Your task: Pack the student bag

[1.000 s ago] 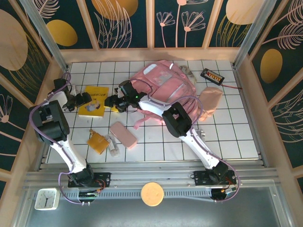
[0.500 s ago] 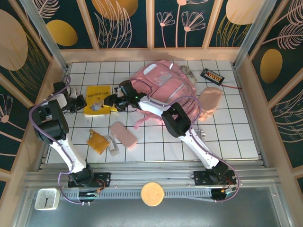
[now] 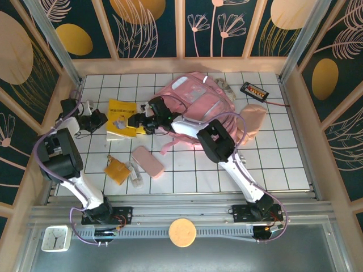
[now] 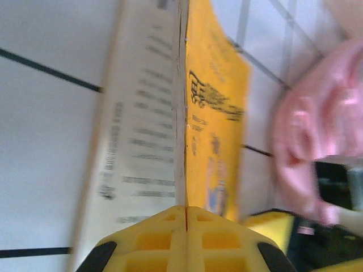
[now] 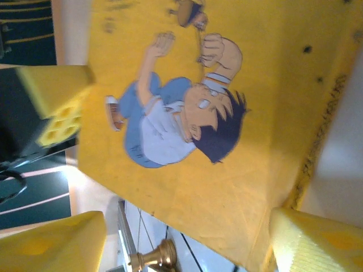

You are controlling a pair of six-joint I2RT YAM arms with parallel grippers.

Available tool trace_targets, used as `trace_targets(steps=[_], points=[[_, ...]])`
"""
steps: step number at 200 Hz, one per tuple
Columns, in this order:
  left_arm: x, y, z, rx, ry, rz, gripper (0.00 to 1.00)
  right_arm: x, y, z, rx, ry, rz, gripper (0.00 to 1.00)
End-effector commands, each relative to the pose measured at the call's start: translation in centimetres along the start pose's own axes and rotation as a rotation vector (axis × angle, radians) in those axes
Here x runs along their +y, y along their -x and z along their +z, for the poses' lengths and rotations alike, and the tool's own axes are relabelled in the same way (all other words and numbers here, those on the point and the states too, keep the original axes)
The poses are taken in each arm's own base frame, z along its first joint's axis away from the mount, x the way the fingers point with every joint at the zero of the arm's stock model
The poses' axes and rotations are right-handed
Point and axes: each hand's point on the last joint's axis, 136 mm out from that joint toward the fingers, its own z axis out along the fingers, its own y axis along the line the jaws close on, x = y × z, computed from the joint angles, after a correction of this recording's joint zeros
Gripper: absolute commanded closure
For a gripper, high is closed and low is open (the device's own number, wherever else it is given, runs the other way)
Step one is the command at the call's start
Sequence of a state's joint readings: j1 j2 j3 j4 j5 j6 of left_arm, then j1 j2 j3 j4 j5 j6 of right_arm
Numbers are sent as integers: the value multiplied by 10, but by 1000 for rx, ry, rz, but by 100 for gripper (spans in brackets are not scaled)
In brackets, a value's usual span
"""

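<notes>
The student bag [image 3: 198,102], big and pink, lies at the back middle of the tiled table; its pink fabric [image 4: 317,130] is blurred in the left wrist view. A yellow book [image 3: 121,118] lies to the bag's left, between my two grippers. My left gripper [image 3: 103,120] is shut on the book's left edge; its yellow fingertips [image 4: 186,226] pinch the book [image 4: 212,113] edge-on, white page left, yellow cover right. My right gripper [image 3: 136,122] is at the book's right edge, jaws open [image 5: 187,243], facing the cartoon-boy cover [image 5: 187,113].
A flat pink pencil case [image 3: 148,161], an orange packet [image 3: 118,170] and a small white item [image 3: 136,173] lie in front of the book. A beige pouch [image 3: 250,123] and a black device [image 3: 254,90] are right of the bag. Wooden walls ring the table.
My left gripper has closed on the book's left edge and risen a little. The right gripper's jaws have widened. The book has shifted slightly to the right.
</notes>
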State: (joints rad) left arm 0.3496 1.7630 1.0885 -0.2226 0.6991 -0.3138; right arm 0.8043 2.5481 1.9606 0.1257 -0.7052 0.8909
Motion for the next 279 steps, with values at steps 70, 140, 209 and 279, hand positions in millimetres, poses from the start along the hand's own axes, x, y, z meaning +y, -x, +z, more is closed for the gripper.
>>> trace_targets(steps=[70,140,209,279], points=[[-114,16,-53,-74,-525,-122,100,8,13,-51,-61,101,-50,14],[19,-22,-16,40,177,-45,1,2,5,-42,-37,46,-47,14],[52,-33,28,178,283,56,8,-5,-4,-30,-6,51,-25,14],[42,-53,62,311,297,160,55,-14,-8,-19,10,43,-3,14]])
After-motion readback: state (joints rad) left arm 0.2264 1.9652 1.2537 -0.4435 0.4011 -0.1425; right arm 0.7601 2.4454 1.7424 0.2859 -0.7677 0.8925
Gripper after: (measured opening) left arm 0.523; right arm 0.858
